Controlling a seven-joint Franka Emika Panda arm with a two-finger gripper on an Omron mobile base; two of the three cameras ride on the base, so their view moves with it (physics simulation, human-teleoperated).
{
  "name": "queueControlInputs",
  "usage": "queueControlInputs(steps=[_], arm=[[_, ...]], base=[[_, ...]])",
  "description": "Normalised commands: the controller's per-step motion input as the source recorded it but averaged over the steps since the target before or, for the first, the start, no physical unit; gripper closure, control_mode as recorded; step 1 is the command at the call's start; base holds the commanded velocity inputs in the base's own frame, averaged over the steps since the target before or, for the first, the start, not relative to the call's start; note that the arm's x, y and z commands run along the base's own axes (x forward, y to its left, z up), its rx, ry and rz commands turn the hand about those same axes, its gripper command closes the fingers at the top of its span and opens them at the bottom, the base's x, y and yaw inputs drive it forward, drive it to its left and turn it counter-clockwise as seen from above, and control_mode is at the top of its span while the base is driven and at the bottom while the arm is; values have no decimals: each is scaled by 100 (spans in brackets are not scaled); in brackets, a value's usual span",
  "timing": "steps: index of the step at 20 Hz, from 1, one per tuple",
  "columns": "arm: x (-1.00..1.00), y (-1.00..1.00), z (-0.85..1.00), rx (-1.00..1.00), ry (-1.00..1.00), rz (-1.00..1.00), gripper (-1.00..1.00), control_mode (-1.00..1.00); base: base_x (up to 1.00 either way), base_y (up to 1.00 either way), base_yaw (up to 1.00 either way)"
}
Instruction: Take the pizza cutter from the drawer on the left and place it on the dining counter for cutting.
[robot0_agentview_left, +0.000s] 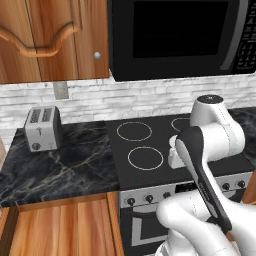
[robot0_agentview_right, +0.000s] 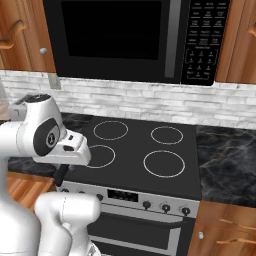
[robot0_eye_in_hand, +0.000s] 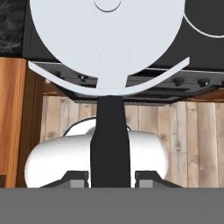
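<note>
1. I am reading the gripper (robot0_eye_in_hand: 113, 178) from the hand view. The fingertips (robot0_eye_in_hand: 76, 178) are sitting apart. I am making out the cutter's black handle between them, so I am able to say that they are holding the cutter.
2. The hand is pointing down in front of the stove (robot0_agentview_left: 150, 145), and its camera is taking in the oven knobs and the plank floor (robot0_eye_in_hand: 188, 131).
3. The drawer (robot0_agentview_left: 65, 227) is lying low and to the arm's left, under the worktop (robot0_agentview_left: 65, 160) that is carrying the toaster (robot0_agentview_left: 42, 128). It is looking pulled open to me, with plain wood facing up, though I am not certain of that.
4. I am able to place the cutter. It is sitting in plain view, its handle between the parted fingers.
5. The drawer is sitting off to the left of the hand and lower than the stove top.
6. I am not judging the cutter's long axis, so I am leaving the wrist angle undecided.
7. The dining counter is coming later.
</note>
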Motion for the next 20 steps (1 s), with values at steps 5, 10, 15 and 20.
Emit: queueControlInputs(steps=[5,10,15,20], arm=[[0,-21,23,6,0,2,100,-100],[0,-32,5,1,0,-4,100,-100],[0,-3,0,-2,0,-8,100,-100],[0,0,0,-2,0,-14,100,-100]], base=[[0,0,0],[0,0,0],[0,0,0],[0,0,0]])
